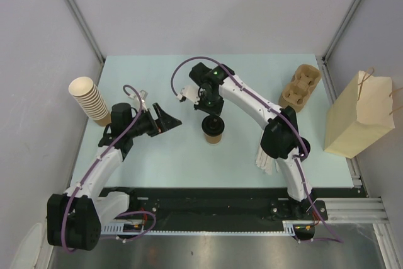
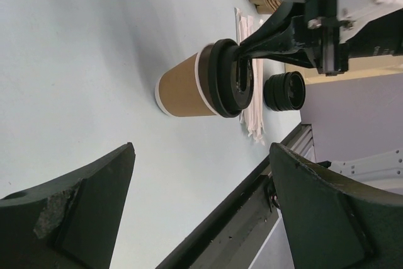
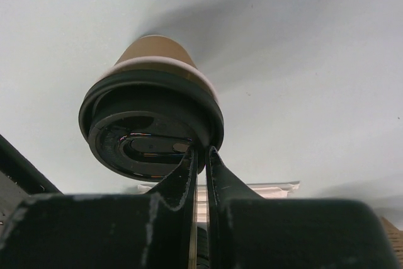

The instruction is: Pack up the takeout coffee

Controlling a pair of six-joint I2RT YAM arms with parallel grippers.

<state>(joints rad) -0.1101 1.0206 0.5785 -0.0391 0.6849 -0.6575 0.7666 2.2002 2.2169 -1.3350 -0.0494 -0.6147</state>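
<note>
Black plastic lid caps the tan paper cup; my right fingers, clenched empty, seem to press it home while left fingers gape. Next: cup into brown moulded-pulp carrier.

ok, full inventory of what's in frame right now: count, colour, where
paper cup: 1, tan-brown, upright at table centre
lid: 1, black, on that cup
spare lids: small stack, black, beyond the cup near the right arm; count unclear
cup stack: 1 stack, tan, left edge of the table
cup carrier: 1, brown pulp, far right corner
paper bag: 1, tan with handles, at the table's right edge
white wrapped sticks: a few, white, near side by the right arm
table: 1, pale blue-green
left gripper: open, left of the cup, apart from it
right gripper: fingers together, tips on the lid
</note>
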